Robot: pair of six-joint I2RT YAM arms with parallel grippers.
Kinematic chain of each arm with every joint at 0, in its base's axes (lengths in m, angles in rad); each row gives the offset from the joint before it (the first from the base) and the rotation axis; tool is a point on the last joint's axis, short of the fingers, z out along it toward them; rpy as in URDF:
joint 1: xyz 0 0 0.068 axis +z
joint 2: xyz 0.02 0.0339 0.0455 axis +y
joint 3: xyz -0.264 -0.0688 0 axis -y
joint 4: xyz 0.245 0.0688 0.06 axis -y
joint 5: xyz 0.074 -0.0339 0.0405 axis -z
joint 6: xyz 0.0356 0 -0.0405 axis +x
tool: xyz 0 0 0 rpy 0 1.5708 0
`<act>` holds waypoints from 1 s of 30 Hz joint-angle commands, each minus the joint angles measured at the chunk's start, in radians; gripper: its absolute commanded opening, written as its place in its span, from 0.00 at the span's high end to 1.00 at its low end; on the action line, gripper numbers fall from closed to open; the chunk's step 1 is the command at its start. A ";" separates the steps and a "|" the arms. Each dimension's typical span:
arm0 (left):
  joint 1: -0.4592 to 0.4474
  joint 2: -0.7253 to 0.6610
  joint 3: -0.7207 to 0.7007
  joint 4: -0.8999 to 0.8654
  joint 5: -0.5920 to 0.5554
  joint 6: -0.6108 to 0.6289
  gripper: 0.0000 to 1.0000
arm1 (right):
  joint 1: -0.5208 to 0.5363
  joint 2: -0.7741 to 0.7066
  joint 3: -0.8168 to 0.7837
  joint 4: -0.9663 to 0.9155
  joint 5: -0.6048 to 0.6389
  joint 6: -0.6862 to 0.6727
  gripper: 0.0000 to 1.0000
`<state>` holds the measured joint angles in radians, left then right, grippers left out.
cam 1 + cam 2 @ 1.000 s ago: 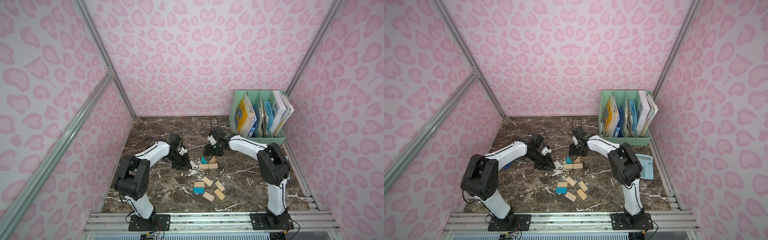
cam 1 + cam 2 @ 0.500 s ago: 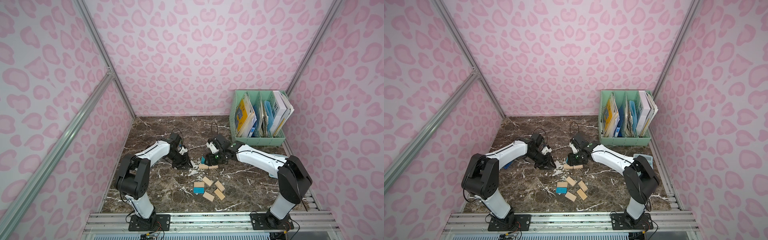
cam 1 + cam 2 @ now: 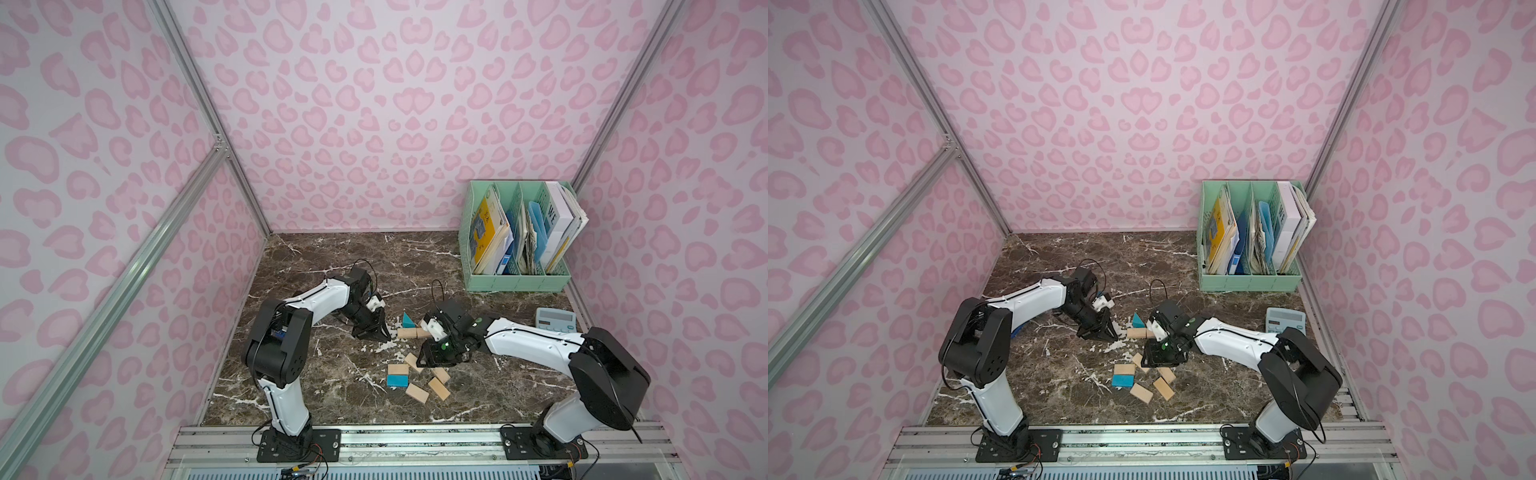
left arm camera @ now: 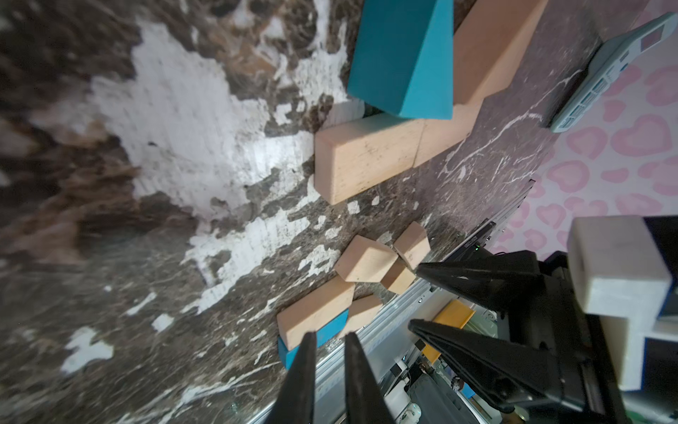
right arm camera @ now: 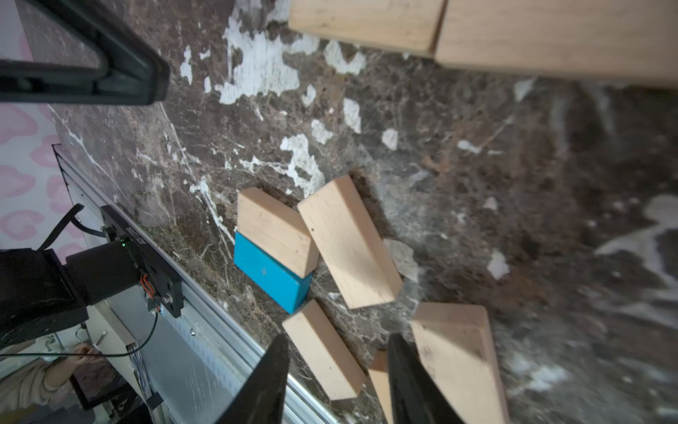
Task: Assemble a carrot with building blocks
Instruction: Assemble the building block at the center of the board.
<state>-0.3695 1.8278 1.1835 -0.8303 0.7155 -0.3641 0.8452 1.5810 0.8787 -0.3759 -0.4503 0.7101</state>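
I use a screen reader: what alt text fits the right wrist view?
The right gripper, jaws open and empty, hovers over loose building blocks on a dark marble table: several light-wood rectangles and one blue rectangle touching a wooden one.

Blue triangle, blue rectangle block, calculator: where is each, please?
blue triangle (image 3: 408,321), in a top view, its blue face
blue rectangle block (image 3: 397,380), in a top view, its top face
calculator (image 3: 556,325), in a top view, its keypad

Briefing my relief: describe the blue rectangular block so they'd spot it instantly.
On the marble table, find the loose blocks near the front rail. The blue rectangular block lies at their left edge, touching a tan block. It is the only blue piece there.
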 commanded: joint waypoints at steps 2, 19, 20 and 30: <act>-0.013 0.005 -0.006 0.008 0.012 -0.010 0.82 | 0.007 0.036 0.009 0.036 -0.050 0.011 0.53; -0.042 0.027 -0.037 0.050 0.001 -0.030 0.69 | -0.002 0.147 0.051 0.005 -0.047 -0.016 0.53; -0.042 0.036 -0.035 0.054 0.005 -0.030 0.71 | -0.004 0.153 0.056 0.005 -0.045 -0.018 0.53; -0.046 0.071 -0.052 0.080 0.013 -0.031 0.82 | -0.066 0.183 0.099 0.021 -0.028 -0.035 0.54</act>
<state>-0.4145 1.8912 1.1343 -0.7551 0.7189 -0.3916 0.7925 1.7603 0.9695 -0.3611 -0.4896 0.6842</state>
